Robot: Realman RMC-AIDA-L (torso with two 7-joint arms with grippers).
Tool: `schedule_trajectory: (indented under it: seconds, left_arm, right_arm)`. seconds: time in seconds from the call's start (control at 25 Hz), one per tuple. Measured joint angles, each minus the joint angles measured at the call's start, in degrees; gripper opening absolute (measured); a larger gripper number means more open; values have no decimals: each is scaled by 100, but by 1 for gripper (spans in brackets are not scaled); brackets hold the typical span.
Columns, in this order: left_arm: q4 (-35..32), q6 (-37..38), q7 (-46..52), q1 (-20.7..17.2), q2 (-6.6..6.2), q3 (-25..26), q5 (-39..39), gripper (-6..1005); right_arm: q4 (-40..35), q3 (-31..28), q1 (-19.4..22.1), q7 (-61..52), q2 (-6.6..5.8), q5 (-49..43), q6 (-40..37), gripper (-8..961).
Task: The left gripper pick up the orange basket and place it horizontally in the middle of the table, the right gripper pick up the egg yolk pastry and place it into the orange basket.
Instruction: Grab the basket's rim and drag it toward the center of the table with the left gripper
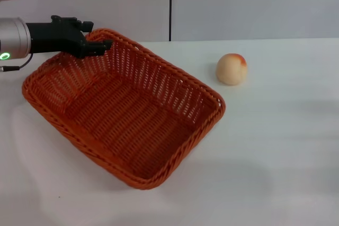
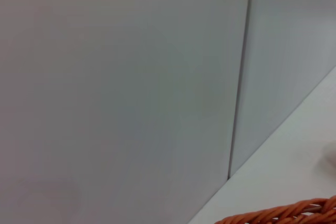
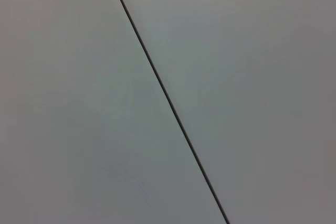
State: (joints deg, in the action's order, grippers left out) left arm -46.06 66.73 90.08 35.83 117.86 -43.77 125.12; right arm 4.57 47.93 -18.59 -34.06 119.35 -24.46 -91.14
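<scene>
Orange woven plastic, the orange basket is sitting askew on the white surface; left gripper fingers are open at its far braided rim. Light and stiff, it should handle easily there. Egg yolk pastry is lying beyond, right.

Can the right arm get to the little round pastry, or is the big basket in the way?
Probably yes. The egg yolk pastry sits alone on the table, clear of the orange basket that the left gripper is about to grasp. The right gripper is out of view.
</scene>
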Motion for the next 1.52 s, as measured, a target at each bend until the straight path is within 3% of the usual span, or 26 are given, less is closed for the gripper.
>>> schedule_trajectory:
  seconds: [1.0, 1.52]
  left_arm:
    - [139, -285, -161, -105, -25, 26, -279, 652]
    - [347, -413, -163, -84, -5, -9, -263, 495]
  right_arm:
    - [-35, 68, -62, -39, -9, -6, 213, 581]
    - [-35, 68, -75, -48, -8, -6, 255, 579]
